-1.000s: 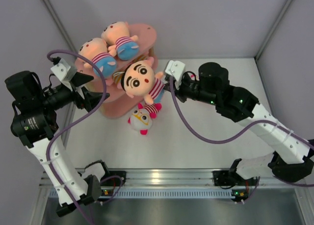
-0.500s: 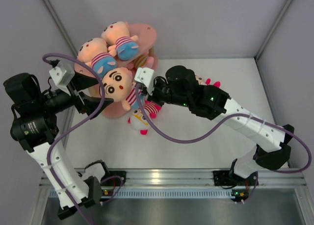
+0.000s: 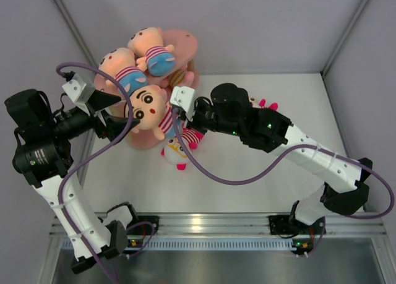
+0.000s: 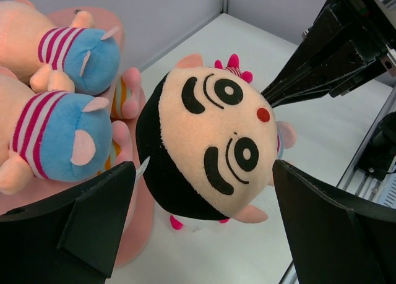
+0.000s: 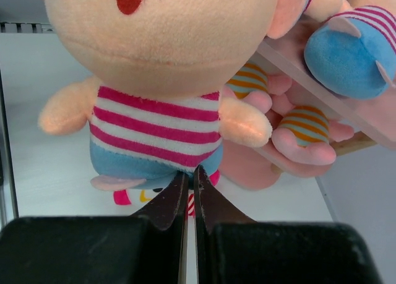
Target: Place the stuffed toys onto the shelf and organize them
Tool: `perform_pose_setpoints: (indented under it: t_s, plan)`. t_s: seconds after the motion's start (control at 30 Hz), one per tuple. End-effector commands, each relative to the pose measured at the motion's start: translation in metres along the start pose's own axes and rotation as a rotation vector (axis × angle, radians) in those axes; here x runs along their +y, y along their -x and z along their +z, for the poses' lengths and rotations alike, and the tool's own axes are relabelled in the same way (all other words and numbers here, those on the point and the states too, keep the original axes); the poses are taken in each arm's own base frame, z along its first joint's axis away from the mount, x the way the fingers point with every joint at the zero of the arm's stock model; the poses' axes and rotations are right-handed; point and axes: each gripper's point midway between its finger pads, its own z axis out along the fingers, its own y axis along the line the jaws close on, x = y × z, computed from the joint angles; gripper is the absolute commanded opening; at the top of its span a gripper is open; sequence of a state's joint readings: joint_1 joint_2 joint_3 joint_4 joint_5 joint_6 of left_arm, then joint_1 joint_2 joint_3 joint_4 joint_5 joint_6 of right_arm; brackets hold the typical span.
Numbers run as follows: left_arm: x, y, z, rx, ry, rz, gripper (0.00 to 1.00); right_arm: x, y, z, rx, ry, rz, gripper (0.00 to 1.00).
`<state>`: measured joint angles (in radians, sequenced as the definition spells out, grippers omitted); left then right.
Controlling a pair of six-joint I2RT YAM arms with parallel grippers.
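Note:
My right gripper (image 5: 190,172) is shut on the blue pants of a peach stuffed toy (image 3: 148,107) with a striped top, holding it in the air beside the pink shelf (image 3: 189,41). Its big head (image 4: 210,145) hangs just ahead of my left gripper (image 4: 204,234), whose fingers stand wide open on either side without touching it. Two more peach toys (image 3: 151,49) (image 3: 120,72) lie on the top board. A pink toy with yellow stripes (image 5: 297,129) sits on a lower board. A white-faced toy (image 3: 176,151) lies on the table under the held one.
Another pink-limbed toy (image 3: 263,103) pokes out behind the right arm on the table. Grey walls close in the table at the back and on both sides. Purple cables loop from both wrists over the table.
The right arm has swung left with the peach toy, from the shelf's right end to in front of the left gripper's open fingers. The left arm has barely shifted.

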<state>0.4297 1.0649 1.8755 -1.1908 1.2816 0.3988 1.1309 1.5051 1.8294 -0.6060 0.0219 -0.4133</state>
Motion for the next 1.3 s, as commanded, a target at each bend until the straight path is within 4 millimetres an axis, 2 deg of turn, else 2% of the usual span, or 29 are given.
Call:
perform_pose_setpoints:
  t_s: [0.0,0.1,0.27,0.4,0.43,0.5,0.53,0.6,0.63,0.7,0.8,0.83,0.87,0.9,0.93,1.07,1.17,1.27]
  plan:
    - [-0.001,-0.002,0.000,0.001,-0.010,0.010,0.99,-0.017,0.061,-0.033,-0.191,-0.056,-0.019,0.00]
    - [-0.006,0.000,0.001,-0.014,-0.045,-0.003,0.99,-0.018,0.069,-0.037,-0.224,-0.058,-0.029,0.00]
    - [-0.029,0.008,-0.001,-0.056,-0.129,0.033,0.97,-0.016,0.081,-0.037,-0.276,-0.041,-0.050,0.00]
    - [-0.027,0.008,-0.001,-0.050,-0.111,0.033,0.89,-0.013,0.089,-0.038,-0.313,-0.021,-0.055,0.00]
    - [-0.027,0.009,-0.002,-0.050,-0.112,0.026,0.78,-0.010,0.092,-0.038,-0.325,-0.006,-0.056,0.00]
    - [-0.029,0.009,-0.001,-0.055,-0.125,0.021,0.65,-0.005,0.093,-0.037,-0.333,0.016,-0.052,0.00]
    - [-0.030,0.009,-0.001,-0.059,-0.136,0.023,0.47,-0.004,0.093,-0.036,-0.335,0.023,-0.048,0.00]
    - [-0.032,0.009,-0.001,-0.065,-0.155,0.017,0.22,-0.001,0.093,-0.035,-0.341,0.037,-0.037,0.00]
    - [-0.031,0.009,-0.001,-0.065,-0.152,0.015,0.00,0.002,0.090,-0.033,-0.338,0.051,-0.033,0.00]
    - [-0.029,0.008,0.000,-0.059,-0.143,0.006,0.00,0.006,0.086,-0.033,-0.329,0.060,-0.026,0.00]
    - [-0.025,0.007,0.001,-0.053,-0.137,-0.018,0.00,0.009,0.069,-0.039,-0.297,0.059,-0.044,0.47]
    - [-0.024,0.008,0.001,-0.051,-0.136,-0.039,0.00,0.014,0.056,-0.044,-0.280,0.066,-0.057,0.71]
    - [-0.022,0.008,0.001,-0.050,-0.137,-0.055,0.00,0.016,0.049,-0.047,-0.269,0.064,-0.068,0.79]
    - [-0.021,0.008,0.002,-0.048,-0.140,-0.071,0.00,0.017,0.034,-0.045,-0.239,0.051,-0.084,0.84]
    - [-0.018,0.007,0.003,-0.047,-0.141,-0.082,0.00,0.012,0.035,-0.059,-0.255,0.020,-0.091,0.87]
    - [-0.016,0.007,0.003,-0.044,-0.140,-0.108,0.00,0.005,0.024,-0.076,-0.268,-0.043,-0.146,0.90]
    - [-0.019,0.007,0.003,-0.046,-0.143,-0.104,0.00,0.003,0.028,-0.078,-0.300,-0.065,-0.168,0.91]
    - [-0.024,0.010,0.001,-0.049,-0.140,-0.089,0.00,0.007,0.044,-0.067,-0.330,-0.044,-0.177,0.91]
